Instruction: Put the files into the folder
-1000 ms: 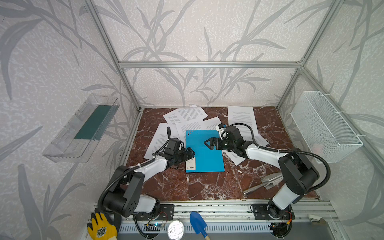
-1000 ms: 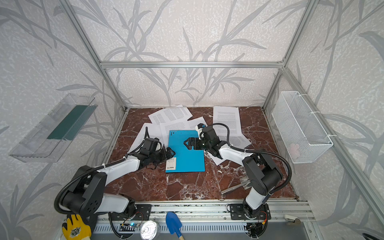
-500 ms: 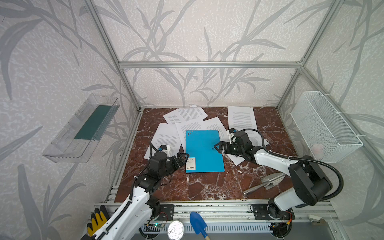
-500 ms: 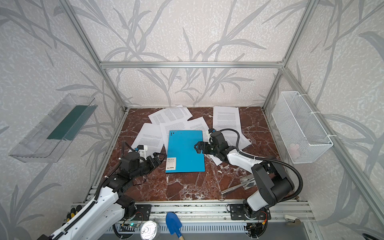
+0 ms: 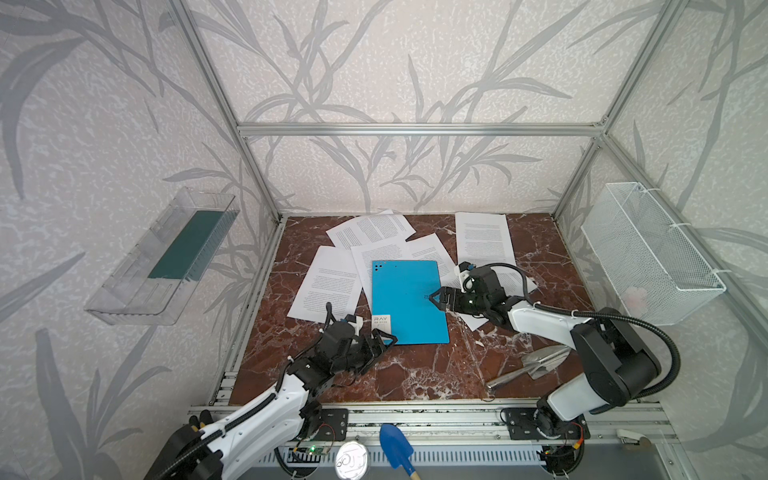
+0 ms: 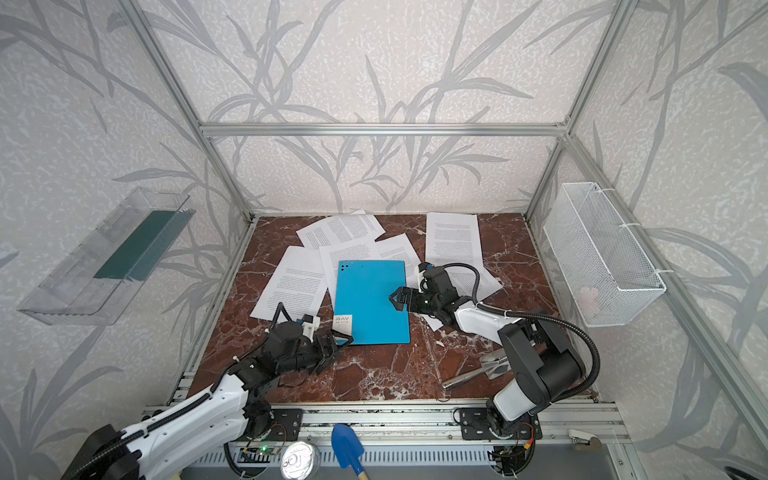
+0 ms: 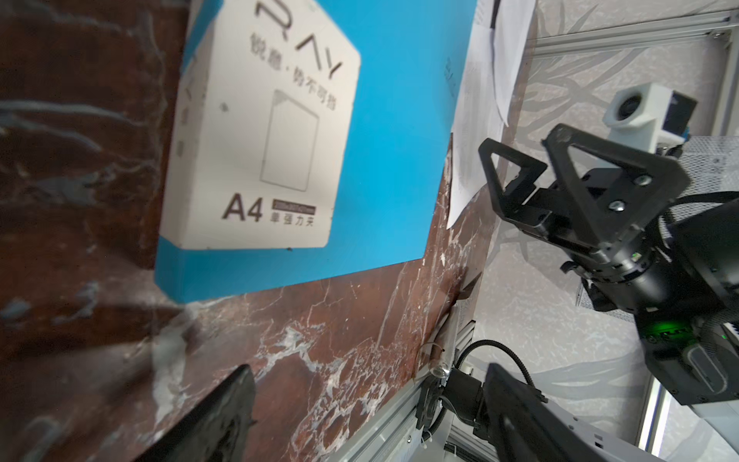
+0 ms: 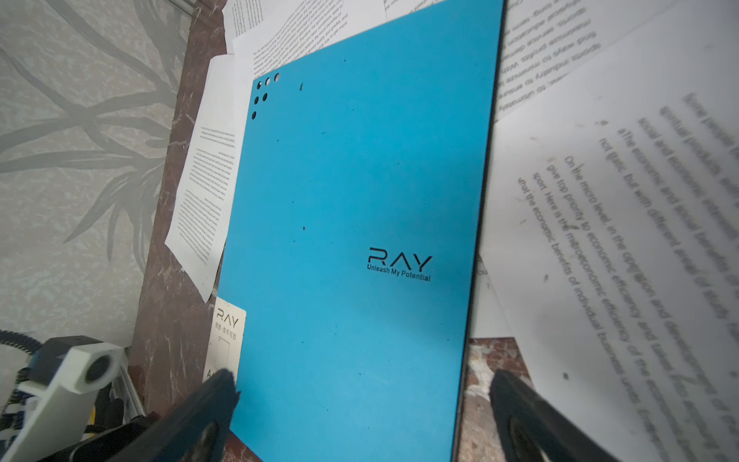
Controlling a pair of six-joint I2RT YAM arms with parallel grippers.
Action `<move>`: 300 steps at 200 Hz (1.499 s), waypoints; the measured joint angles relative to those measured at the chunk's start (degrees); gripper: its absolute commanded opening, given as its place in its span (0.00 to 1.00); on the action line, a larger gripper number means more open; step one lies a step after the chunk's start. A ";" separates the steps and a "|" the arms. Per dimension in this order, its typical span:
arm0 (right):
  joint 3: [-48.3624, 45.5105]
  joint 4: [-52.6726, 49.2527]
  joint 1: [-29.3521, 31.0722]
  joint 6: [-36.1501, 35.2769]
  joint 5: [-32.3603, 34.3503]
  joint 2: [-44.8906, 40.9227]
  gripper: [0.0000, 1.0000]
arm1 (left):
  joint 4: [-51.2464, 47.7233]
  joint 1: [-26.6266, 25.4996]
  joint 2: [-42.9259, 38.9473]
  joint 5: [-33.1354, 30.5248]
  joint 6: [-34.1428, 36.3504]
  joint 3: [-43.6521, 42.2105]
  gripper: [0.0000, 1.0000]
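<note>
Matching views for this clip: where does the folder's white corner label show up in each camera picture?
Top view: white label on the blue folder's near-left corner.
Top view: same near-left corner.
Left wrist: close up, "A4" legible.
Right wrist: small, on the folder corner nearest the left arm.
Shared landmark: the blue folder, visible in all four.

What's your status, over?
Left gripper open at folder near corner; right gripper open at its right edge. Folder closed, flat. Files loose, some partly under it.
</note>
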 measured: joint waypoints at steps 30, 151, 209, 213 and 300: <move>-1.25 1.62 0.00 1.20 -1.18 0.74 0.99 | 8.98 -0.79 4.94 -1.97 -3.17 -2.95 0.90; -2.25 5.62 0.00 3.45 -3.61 3.56 0.99 | 35.21 -3.02 20.65 -8.83 -5.05 -4.72 0.90; -2.32 7.80 0.00 4.72 -5.22 5.55 0.99 | 52.78 -4.50 32.74 -11.04 -3.93 -5.70 0.81; -2.32 7.91 0.00 4.72 -5.29 5.57 0.99 | 54.71 -4.52 34.12 -11.02 -3.52 -5.70 0.80; -2.56 7.74 0.00 4.90 -5.33 4.42 0.99 | 70.01 -5.16 43.36 -10.23 -0.20 -2.64 0.65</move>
